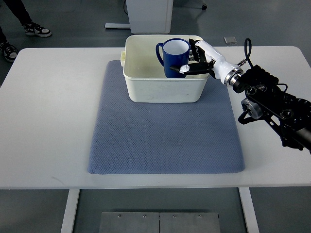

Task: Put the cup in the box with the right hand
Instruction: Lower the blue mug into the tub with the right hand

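Note:
A dark blue cup [174, 59] with a white inside and a handle facing left stands upright over the right half of the cream box [146, 90]. My right hand [197, 60] comes in from the right edge and is shut on the cup, with its fingers [190, 69] wrapped around the cup's right side. I cannot tell whether the cup rests on the box floor or hangs just above it. The left arm is out of view.
The box stands at the far end of a blue-grey mat [165, 131] on a white table [48, 111]. A person's shoes [36, 30] show on the floor at the top left. A white post base [148, 14] stands behind the table.

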`<state>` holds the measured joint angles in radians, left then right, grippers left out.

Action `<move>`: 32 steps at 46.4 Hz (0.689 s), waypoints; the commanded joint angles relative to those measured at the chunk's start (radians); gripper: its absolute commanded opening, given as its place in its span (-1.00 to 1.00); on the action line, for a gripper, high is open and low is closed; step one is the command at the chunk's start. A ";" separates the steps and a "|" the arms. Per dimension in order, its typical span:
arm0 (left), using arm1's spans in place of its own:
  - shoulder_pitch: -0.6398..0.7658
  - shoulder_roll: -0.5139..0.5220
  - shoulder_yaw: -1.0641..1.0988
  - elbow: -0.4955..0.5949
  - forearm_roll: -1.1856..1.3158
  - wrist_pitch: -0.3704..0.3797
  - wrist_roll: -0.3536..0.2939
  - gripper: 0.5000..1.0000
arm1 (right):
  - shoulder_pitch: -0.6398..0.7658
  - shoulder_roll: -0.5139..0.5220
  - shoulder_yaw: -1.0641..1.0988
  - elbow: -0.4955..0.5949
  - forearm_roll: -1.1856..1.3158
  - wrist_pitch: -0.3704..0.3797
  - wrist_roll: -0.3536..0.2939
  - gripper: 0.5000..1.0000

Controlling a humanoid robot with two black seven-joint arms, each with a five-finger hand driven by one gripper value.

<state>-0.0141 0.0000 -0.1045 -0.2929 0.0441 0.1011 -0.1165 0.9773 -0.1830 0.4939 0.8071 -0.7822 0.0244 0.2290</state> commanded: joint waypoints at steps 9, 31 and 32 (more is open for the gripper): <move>-0.001 0.000 0.000 0.000 0.000 0.000 0.000 1.00 | 0.000 0.000 0.002 0.001 0.008 0.000 0.003 0.50; 0.000 0.000 0.000 0.000 0.000 0.000 0.000 1.00 | 0.003 -0.003 -0.001 0.024 0.021 0.003 0.003 0.99; -0.001 0.000 -0.001 0.000 -0.001 0.000 0.000 1.00 | 0.003 -0.004 -0.001 0.027 0.021 0.003 0.001 0.99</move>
<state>-0.0141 0.0000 -0.1047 -0.2930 0.0442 0.1014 -0.1166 0.9781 -0.1851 0.4924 0.8265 -0.7609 0.0277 0.2334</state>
